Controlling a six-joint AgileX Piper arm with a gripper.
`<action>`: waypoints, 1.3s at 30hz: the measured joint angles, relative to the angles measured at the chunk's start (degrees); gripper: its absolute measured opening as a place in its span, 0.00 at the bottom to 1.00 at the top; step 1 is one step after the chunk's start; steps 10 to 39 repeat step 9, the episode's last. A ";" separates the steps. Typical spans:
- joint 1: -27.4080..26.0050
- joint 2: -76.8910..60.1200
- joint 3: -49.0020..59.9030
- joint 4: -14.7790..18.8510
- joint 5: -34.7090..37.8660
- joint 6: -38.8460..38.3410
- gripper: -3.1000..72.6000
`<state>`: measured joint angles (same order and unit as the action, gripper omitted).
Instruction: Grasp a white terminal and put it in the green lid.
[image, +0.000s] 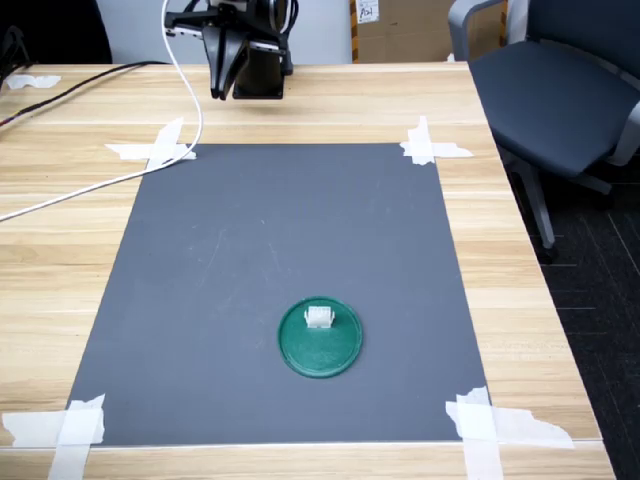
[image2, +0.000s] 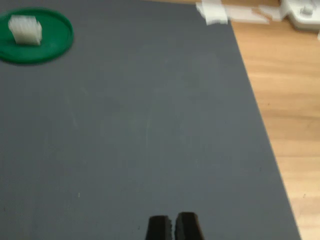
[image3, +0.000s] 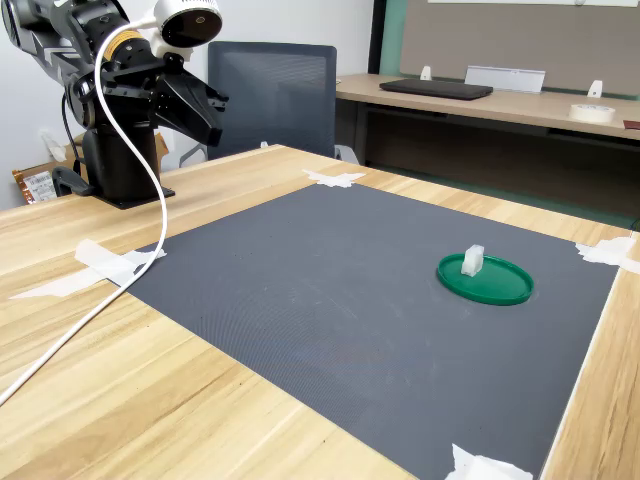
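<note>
I see the white terminal (image: 319, 317) sitting upright inside the green lid (image: 320, 345) on the grey mat (image: 250, 260), my gripper (image2: 173, 226) well away, jaws closed and empty.

I am seeing one white terminal (image: 319, 317), one green lid (image: 320, 350), one grey mat (image: 250, 260), and four taped corners.

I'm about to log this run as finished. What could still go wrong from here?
Little, it seems. The white terminal stands upright inside the green lid, near its rim rather than centered, so a table bump might tip it out. The claw, shut, sits far back by the arm's base, away from both.
</note>
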<state>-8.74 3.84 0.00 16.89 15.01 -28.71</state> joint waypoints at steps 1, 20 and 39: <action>0.00 -0.58 0.00 0.00 0.00 0.00 0.01; 0.00 -3.02 0.07 0.00 0.18 0.00 0.01; 0.00 -3.02 0.07 0.00 0.18 0.00 0.01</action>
